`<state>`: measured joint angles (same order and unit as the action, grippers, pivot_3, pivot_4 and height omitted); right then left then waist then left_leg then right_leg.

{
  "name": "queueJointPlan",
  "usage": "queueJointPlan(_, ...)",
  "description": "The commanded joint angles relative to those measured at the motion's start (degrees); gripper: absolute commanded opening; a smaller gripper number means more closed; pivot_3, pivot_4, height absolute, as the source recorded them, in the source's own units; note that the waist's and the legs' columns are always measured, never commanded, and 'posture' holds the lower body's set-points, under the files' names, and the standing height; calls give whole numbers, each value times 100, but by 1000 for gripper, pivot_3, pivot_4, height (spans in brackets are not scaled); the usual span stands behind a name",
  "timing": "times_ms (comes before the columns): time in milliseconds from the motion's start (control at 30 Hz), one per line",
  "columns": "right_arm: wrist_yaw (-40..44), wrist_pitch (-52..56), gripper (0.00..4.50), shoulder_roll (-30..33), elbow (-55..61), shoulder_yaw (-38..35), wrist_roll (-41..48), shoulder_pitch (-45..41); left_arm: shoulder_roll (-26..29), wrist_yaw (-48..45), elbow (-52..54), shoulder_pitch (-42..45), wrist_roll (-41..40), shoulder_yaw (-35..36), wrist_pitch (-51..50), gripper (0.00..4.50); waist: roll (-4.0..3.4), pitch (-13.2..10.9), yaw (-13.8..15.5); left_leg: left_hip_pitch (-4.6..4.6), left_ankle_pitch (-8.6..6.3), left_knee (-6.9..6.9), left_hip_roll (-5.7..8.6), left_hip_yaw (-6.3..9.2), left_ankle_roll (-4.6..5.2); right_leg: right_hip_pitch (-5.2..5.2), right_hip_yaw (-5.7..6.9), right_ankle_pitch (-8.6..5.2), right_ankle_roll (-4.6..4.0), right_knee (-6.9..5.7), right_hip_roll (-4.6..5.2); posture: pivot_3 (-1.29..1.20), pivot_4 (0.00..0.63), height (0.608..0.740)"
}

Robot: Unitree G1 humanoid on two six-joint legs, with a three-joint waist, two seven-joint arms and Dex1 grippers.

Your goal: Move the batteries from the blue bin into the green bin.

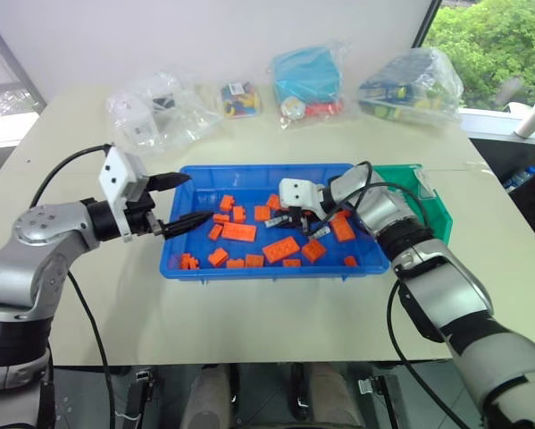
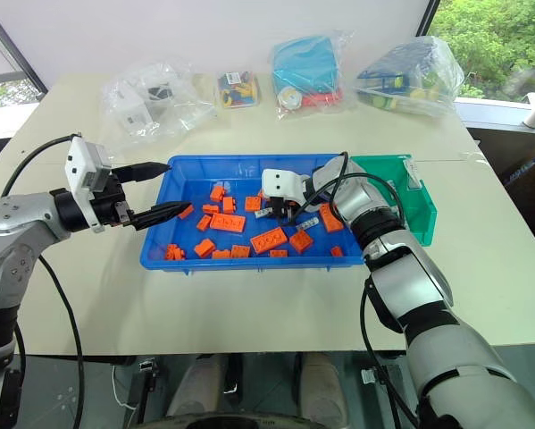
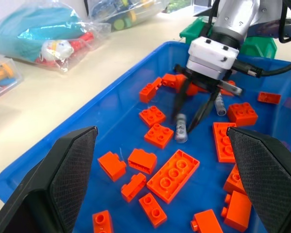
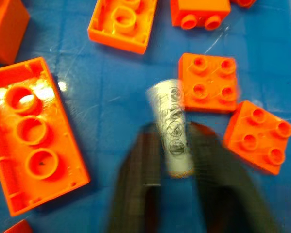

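A wide, shallow bright-blue plastic bin (image 1: pixel 188 257) sits mid-table, scattered with orange plastic building blocks (image 1: pixel 238 231) and a few small silver-grey cylindrical batteries. The right gripper (image 3: pixel 190 121) reaches down into the middle of the blue bin, its two black fingers (image 3: pixel 203 109) closing around one silver-grey battery (image 4: pixel 170 127), which stands between them with its printed side showing in the right wrist view. This battery still lies on the blue floor, with square orange blocks close on its right and a long orange block, turned hollow side up, on its left. A second battery (image 3: pixel 219 104) lies in the bin just beside the gripper, on its far-right side, near a square orange block.

The left gripper (image 1: pixel 179 202) hovers at the left rim of the blue bin, its two black fingers spread wide apart and holding nothing, pointing across the bin toward the right arm.

The small green plastic bin (image 1: pixel 430 204), taller-walled and with a clear label tab, stands touching the right end of the blue bin.

Along the far edge of the pale table (image 1: pixel 249 308) lie several clear plastic bags: one with white parts (image 1: pixel 151 112), a small one with mixed coloured pieces (image 1: pixel 240 98), one holding a teal box (image 1: pixel 307 76), and one with dark and yellow items (image 1: pixel 410 85).
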<state>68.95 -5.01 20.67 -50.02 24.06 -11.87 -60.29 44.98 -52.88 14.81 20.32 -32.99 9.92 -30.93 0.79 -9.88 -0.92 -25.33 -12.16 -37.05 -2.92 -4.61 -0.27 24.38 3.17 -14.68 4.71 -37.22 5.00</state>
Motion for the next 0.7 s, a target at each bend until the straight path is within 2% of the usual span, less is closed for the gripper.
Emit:
queueJointPlan(33, 119, 88, 42, 81, 62, 71, -121, 199, 72, 1, 205, 2, -24, 154, 84, 4500, 0, 0, 2, 0, 0, 0, 0, 0, 0, 0, 0, 0, 0, 0, 0, 0, 150, 736)
queueJointPlan(167, 88, 767, 42, 370, 1219, -298, 154, 633, 114, -145, 255, -11, -97, 69, 28, 4500, 0, 0, 28, -1, 0, -1, 0, 0, 0, -1, 0, 0, 0, 0, 1, 0, 150, 736)
queueJointPlan(300, -308, 2549, 42, 596, 3082, -1143, 700, 1198, 146, -343, 396, -31, -168, -49, -40, 4500, -1, -1, 35, -4, 0, -2, 1, 1, 0, 0, 1, 0, 0, 1, 4, 0, 150, 736)
queueJointPlan(433, -1086, 4145, 42, 941, 4634, -2206, 1011, 1682, 136, -547, 456, 36, -225, -201, -107, 4500, -6, -4, 30, -7, 0, -1, 0, 0, 0, 6, 1, 0, 0, -2, 4, 0, 150, 736)
queueJointPlan(567, -1769, 4976, 42, 1596, 5295, -3117, 1050, 2047, 121, -797, 445, 176, -328, -386, -163, 4500, -5, -3, 74, -8, 0, -2, 3, 0, 0, 5, 2, -1, -1, 4, 5, 0, 150, 736)
queueJointPlan(700, -2053, 5586, 42, 2289, 5725, -3753, 1181, 2482, 67, -1021, 299, 430, -323, -624, -136, 4500, -5, -4, 112, -9, -1, -2, 3, -2, 0, 6, 0, -2, -3, 8, 5, 0, 150, 736)
